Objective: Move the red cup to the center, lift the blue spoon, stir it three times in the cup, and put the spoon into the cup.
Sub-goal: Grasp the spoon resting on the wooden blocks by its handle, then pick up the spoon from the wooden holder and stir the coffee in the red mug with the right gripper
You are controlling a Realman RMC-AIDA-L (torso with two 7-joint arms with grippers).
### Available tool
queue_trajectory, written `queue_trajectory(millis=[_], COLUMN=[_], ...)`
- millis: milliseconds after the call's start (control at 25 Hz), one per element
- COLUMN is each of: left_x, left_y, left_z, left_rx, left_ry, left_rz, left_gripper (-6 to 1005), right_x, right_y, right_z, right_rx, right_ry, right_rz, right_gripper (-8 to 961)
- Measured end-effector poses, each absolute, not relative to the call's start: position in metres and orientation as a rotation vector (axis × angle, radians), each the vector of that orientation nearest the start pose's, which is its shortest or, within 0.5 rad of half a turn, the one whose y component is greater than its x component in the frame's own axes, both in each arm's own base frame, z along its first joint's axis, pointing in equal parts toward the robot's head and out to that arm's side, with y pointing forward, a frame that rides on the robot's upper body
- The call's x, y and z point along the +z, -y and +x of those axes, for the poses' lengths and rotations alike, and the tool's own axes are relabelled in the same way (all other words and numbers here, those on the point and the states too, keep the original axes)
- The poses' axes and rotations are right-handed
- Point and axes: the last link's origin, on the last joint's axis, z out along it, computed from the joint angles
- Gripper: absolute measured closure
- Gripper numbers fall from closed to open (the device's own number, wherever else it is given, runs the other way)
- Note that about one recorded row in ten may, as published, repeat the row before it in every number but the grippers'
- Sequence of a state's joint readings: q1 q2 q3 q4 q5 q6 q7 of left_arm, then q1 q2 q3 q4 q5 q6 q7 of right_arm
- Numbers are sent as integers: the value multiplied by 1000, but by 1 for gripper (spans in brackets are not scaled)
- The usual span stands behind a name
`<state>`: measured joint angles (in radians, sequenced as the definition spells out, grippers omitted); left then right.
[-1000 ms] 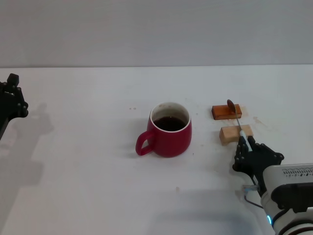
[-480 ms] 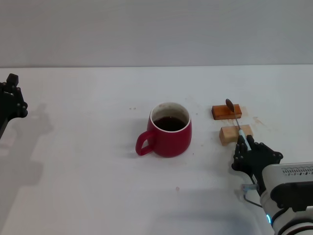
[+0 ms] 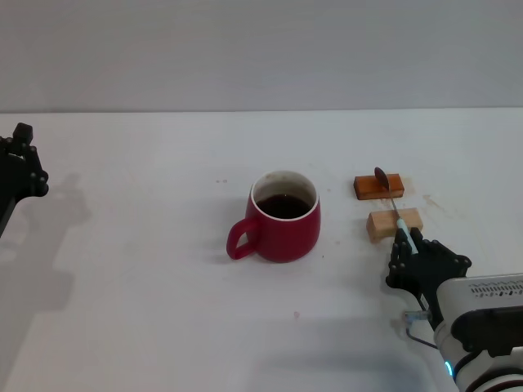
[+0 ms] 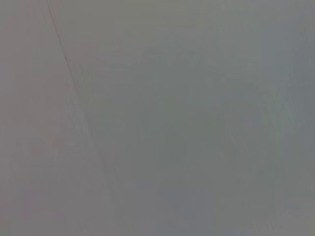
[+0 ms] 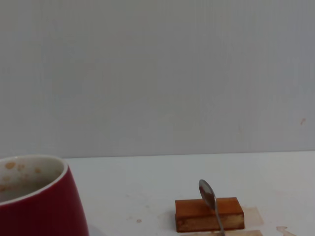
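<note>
The left wrist view is showing nothing but a flat grey surface, so the left gripper [image 3: 18, 163] can only be judged from the head view, where it is sitting parked at the tabletop's [image 3: 147, 327] far left edge, well away from the red cup [image 3: 282, 216]; it is clenched shut. The right wrist view is cutting off most of the cup, showing just part of its stained pale rim and red wall. The blue spoon's [image 3: 394, 201] handle end is disappearing into the right gripper [image 3: 409, 245], which is sitting low to the right of the cup, dark fingers [image 3: 398, 255] clenched around that pale handle. The spoon's neck is crossing over the pale wooden block [image 3: 393, 223], and its bowl is hovering by the orange-brown block [image 3: 377, 186] just behind; whether it is touching either block is hard to make out. The cup is standing mid-tabletop, handle pointing left, dark liquid inside.
</note>
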<state>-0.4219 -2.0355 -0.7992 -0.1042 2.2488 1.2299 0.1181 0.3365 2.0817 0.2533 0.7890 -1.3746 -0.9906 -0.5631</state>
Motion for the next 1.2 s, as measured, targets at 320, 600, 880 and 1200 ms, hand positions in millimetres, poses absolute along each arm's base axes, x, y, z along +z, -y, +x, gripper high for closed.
queue_trajectory(millis=[320,600,880,1200], left_x=[10,6,7,13], left_y=[-324,-325,-328,-327], left_z=[-346,-346,-349,-355], left_rx=[-446,-436,-423,-422], left_ry=[252,270,316,374], left_rz=[-1610,-1611,-1581,-1505], left_gripper=[999,999,999,999], right_x=[-122,-108,-89,-53], right_y=[-263,-264,-271,-278], right_z=[266,255,236,206], right_rx=[489,536,594,767], right_ry=[-789,-706,-653,-590], right_rz=[-1698,-1642,-1576,-1601], right_gripper=[820,820,820,820])
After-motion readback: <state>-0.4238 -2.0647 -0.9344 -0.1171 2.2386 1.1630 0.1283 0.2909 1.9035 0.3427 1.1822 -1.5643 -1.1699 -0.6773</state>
